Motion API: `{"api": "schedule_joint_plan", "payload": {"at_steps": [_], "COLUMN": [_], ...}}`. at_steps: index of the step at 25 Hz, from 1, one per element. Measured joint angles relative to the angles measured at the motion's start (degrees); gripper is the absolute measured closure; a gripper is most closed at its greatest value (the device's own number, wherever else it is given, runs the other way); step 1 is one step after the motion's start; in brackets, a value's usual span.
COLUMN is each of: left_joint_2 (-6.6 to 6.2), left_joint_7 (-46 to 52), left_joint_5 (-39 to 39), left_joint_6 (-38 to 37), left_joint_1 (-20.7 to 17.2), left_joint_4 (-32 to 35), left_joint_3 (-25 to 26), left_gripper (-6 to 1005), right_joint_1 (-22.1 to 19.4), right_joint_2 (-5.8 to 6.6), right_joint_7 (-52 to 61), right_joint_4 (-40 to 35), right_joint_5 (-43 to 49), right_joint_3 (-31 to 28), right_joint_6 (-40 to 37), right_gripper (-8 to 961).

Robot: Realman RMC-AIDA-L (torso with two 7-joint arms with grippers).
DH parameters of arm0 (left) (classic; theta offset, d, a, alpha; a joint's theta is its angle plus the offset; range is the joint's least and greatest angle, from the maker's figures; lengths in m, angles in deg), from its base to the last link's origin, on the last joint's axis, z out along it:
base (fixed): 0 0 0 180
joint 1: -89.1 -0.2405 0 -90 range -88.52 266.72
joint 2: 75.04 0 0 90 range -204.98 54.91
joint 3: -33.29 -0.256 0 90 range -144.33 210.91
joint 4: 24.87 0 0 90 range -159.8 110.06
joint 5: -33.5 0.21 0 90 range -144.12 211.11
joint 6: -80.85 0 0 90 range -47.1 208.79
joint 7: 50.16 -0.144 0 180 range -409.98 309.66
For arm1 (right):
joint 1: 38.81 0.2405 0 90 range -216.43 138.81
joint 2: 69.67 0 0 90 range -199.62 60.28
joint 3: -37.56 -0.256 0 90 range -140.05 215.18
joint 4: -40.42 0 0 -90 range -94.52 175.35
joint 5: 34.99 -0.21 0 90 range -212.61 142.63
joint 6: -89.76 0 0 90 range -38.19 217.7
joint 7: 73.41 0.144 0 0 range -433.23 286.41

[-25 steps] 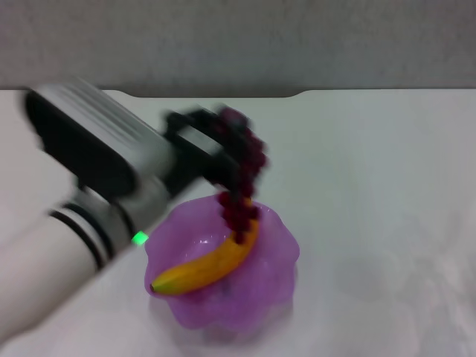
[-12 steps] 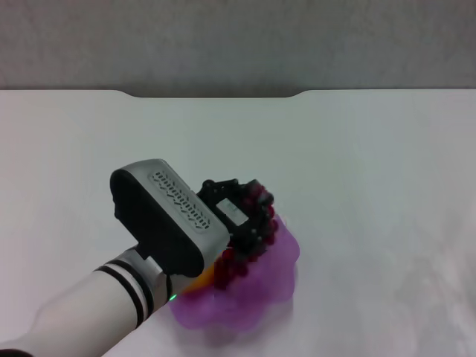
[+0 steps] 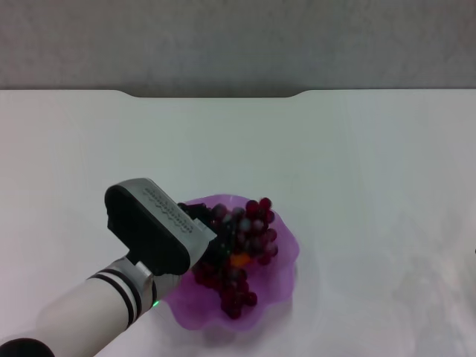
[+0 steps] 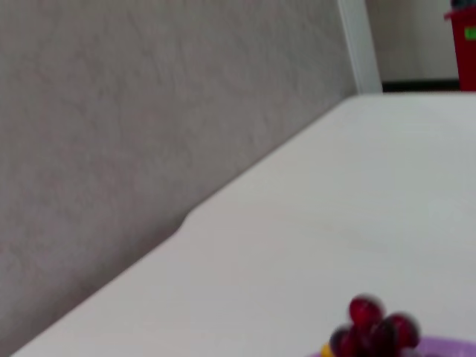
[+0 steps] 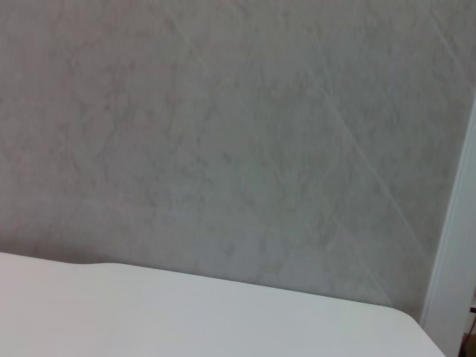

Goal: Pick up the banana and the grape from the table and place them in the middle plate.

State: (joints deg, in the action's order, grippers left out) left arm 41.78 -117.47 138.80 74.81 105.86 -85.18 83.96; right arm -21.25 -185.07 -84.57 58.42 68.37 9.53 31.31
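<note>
The purple scalloped middle plate (image 3: 279,279) sits on the white table (image 3: 357,163), near its front. The grape (image 3: 242,249), a dark red bunch, lies spread inside the plate. It covers the banana (image 3: 239,260), of which only a small orange-yellow patch shows. My left gripper (image 3: 207,239) is low over the plate's left side, right against the bunch and mostly hidden behind the grey wrist housing. The left wrist view catches a few grapes (image 4: 372,331), a yellow speck of banana (image 4: 326,349) and the plate's rim (image 4: 450,346). My right gripper is out of view.
The table's far edge has a notch (image 3: 216,94) below a grey wall (image 3: 238,37). A red object (image 4: 462,44) stands far off beyond the table in the left wrist view. The right wrist view shows only wall and a strip of tabletop (image 5: 186,320).
My left arm came down. The grape bunch, hanging above the plate a second ago, now lies in the plate over the banana.
</note>
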Motion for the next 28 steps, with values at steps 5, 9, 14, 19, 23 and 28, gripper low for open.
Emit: {"api": "schedule_joint_plan", "payload": {"at_steps": [5, 9, 14, 19, 23, 28], "left_joint_2": [0.10, -0.07, -0.25, -0.34, -0.44, -0.50], "left_joint_7": [0.0, -0.2, -0.4, -0.4, -0.5, -0.8], "left_joint_5": [0.0, 0.1, 0.2, 0.2, 0.3, 2.2], "left_joint_6": [-4.4, -11.7, -14.2, -13.7, -13.7, -15.4], "left_joint_1": [0.0, -0.8, -1.1, -1.3, -1.9, -2.9], "left_joint_4": [0.6, 0.2, -1.2, -1.8, -3.4, -7.0], "left_joint_3": [-1.6, -4.7, -6.9, -7.4, -7.4, -7.4], "left_gripper": [714, 669, 518, 188, 162, 129], "right_joint_1": [0.0, 0.0, 0.0, 0.0, 0.0, 0.0], "right_joint_2": [0.00, 0.00, 0.00, 0.00, 0.00, 0.00], "right_joint_7": [0.0, 0.0, 0.0, 0.0, 0.0, 0.0], "right_joint_4": [0.0, 0.0, -0.1, -0.1, -0.2, -0.3], "right_joint_5": [0.0, 0.0, 0.0, 0.0, 0.0, 0.0], "right_joint_3": [0.0, 0.0, 0.0, 0.0, 0.0, -0.1], "right_joint_6": [0.0, 0.0, 0.0, 0.0, 0.0, 0.0], "right_gripper": [931, 931, 931, 931, 931, 931]}}
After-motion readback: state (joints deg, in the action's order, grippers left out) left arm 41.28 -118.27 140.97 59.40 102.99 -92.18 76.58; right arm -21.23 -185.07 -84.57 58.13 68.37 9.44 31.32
